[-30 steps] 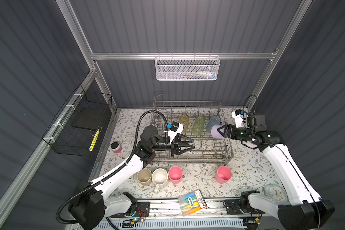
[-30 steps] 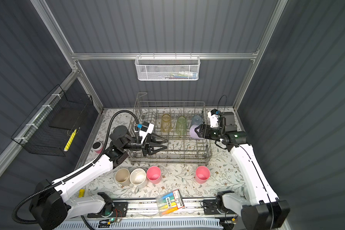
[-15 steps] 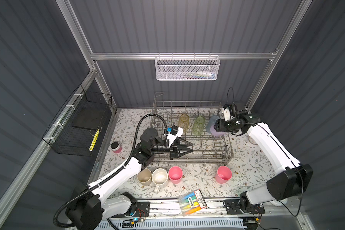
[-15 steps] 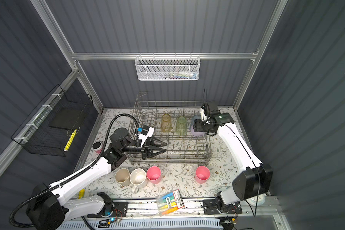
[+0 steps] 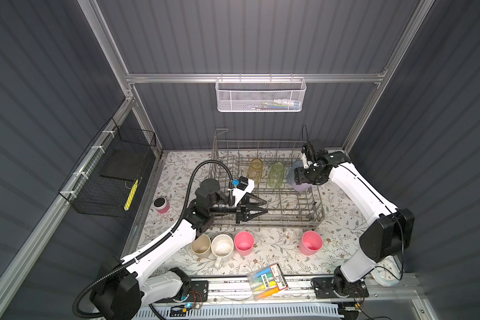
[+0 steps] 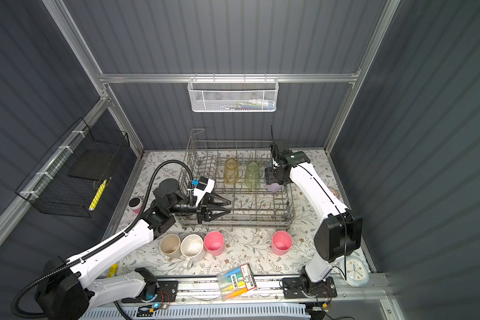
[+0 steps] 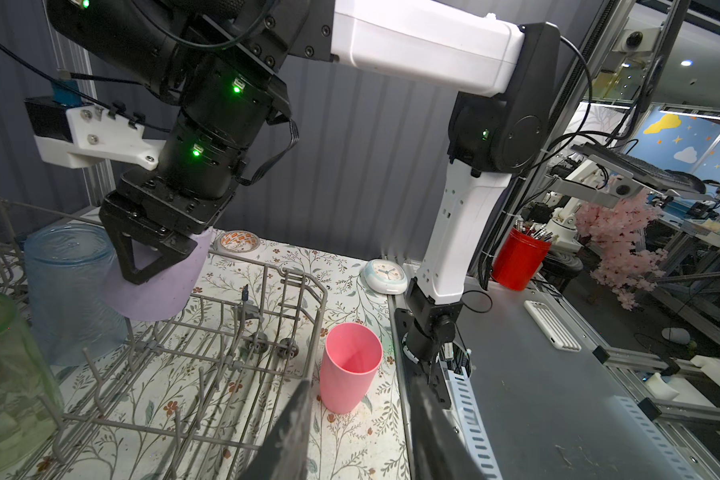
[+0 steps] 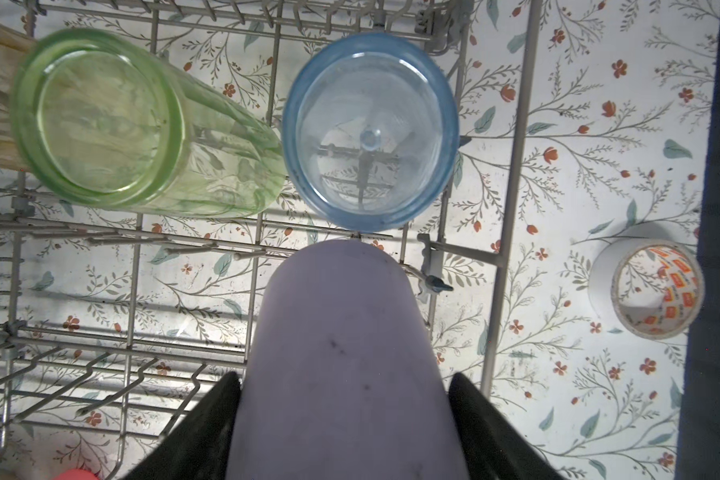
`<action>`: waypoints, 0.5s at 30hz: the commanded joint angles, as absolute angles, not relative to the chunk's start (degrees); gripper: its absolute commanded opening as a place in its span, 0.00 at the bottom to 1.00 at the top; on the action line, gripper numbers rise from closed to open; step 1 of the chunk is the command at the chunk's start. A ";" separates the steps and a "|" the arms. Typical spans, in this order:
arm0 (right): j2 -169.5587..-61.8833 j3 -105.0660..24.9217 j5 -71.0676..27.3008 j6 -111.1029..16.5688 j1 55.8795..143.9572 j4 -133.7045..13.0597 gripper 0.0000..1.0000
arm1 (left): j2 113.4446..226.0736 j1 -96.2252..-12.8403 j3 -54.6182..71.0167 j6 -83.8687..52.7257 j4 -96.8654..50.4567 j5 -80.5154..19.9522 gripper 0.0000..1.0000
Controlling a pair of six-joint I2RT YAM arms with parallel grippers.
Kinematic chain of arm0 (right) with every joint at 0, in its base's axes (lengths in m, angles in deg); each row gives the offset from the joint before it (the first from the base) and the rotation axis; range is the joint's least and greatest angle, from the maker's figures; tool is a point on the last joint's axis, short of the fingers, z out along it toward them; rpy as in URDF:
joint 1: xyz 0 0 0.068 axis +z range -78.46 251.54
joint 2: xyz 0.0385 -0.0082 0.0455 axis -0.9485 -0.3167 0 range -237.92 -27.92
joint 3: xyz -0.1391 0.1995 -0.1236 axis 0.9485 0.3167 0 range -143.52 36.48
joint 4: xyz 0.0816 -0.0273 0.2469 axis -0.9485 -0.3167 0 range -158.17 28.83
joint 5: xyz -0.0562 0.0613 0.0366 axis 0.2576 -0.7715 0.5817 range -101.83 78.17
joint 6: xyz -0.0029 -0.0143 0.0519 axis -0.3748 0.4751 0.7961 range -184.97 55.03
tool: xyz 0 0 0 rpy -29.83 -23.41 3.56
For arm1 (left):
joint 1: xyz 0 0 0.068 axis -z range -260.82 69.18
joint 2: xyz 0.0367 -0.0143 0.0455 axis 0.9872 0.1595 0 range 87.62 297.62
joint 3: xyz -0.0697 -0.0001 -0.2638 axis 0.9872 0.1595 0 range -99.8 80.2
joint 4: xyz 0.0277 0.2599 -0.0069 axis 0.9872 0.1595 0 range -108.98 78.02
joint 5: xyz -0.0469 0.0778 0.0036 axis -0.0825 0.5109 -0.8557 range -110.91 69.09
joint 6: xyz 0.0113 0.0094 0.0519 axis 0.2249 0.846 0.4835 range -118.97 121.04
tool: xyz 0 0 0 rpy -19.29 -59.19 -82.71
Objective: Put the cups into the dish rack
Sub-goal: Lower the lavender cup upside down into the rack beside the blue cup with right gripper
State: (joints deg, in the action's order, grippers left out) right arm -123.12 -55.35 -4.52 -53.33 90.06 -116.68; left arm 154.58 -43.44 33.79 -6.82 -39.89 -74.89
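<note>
Right gripper [image 7: 154, 266] is over the dish rack [image 5: 288, 220], out at the rack's 3 o'clock edge, jaws clamped on the lilac tumbler [image 8: 346, 353] with one black finger on each side. The tumbler hangs mouth down, slightly tilted, low over the wires. Whether its rim touches them, I cannot tell.

Just beside it, at 2 o'clock, the clear-blue tumbler [image 8: 371, 133] stands bottom-up in the back row. At 1 o'clock is the green glass [image 5: 276, 174], also bottom-up, and near 12 o'clock the amber glass [image 5: 255, 170] sits in the same row.

Left gripper [image 5: 265, 207] comes in from 8 o'clock and hovers over the rack's front rows at about 6 o'clock, fingers pointing toward 3. Its jaws are partly spread in a narrow V, with nothing between them.

Four cups stand upright on the table [image 5: 275, 250], outside the rack. Around 7 o'clock the beige tumbler [image 5: 201, 246], the cream mug [image 5: 222, 248] and a pink tumbler [image 5: 244, 243] stand side by side, packed close. The second pink tumbler [image 5: 311, 242] stands alone at 5 o'clock, well apart from them.
</note>
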 commanded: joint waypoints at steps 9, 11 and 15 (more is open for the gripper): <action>-124.74 -53.16 -2.48 -50.35 90.21 -114.21 0.38 | 153.53 -43.86 34.04 -5.38 -38.89 -75.32 0.39; -125.04 -52.75 -2.67 -50.16 90.26 -113.70 0.39 | 153.56 -43.81 34.09 -5.38 -38.92 -75.40 0.39; -125.39 -52.11 -2.68 -49.55 90.18 -112.42 0.40 | 153.53 -43.82 34.19 -5.38 -38.91 -75.40 0.39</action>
